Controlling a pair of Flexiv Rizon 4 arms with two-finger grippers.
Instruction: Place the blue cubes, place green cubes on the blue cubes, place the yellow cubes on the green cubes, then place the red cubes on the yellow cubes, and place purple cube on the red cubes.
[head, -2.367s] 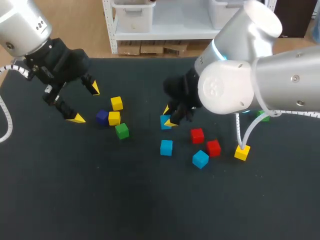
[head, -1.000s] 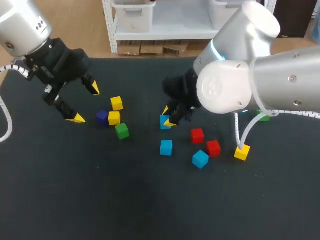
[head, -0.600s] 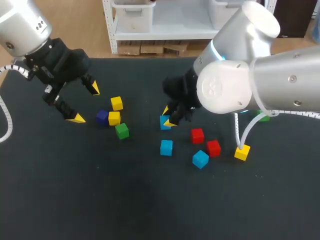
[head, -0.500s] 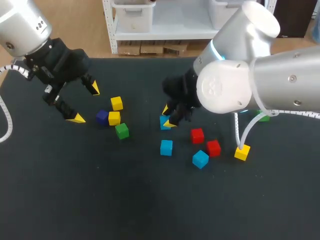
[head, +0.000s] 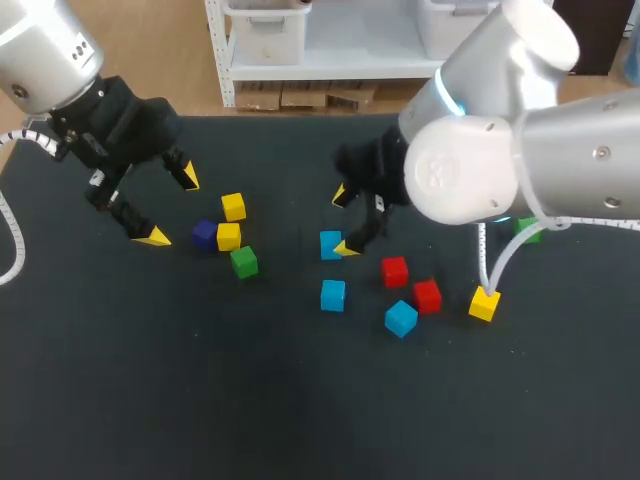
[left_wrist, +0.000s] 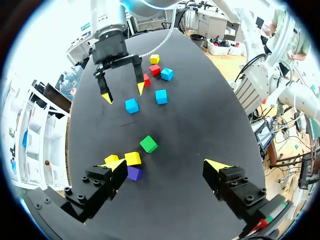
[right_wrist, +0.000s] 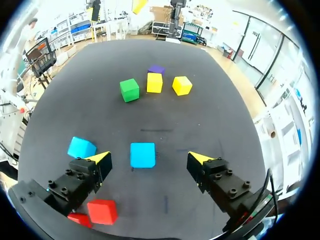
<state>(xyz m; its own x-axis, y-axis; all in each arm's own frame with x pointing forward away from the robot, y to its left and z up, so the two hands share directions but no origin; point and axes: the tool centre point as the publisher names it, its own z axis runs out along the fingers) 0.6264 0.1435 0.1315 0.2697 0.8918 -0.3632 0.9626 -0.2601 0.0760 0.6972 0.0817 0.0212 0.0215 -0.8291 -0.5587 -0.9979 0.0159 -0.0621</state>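
Near the frame's middle, I am hovering my right jaws, spread apart and empty, over a small blue cube on the dark worktop; my left jaws are hanging apart at upper left. Nothing is stacked yet, I judge.

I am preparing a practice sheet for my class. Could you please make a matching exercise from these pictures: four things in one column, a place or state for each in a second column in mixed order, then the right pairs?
Column one:
1. purple cube
2. left end effector
3. right end effector
4. lone yellow cube

Column two:
A. open, a blue cube in its gap, not gripped
B. right of the two red cubes in the head view
C. close beside a yellow cube
D. open, only bare table in its gap

Pairs: 1-C, 2-D, 3-A, 4-B.
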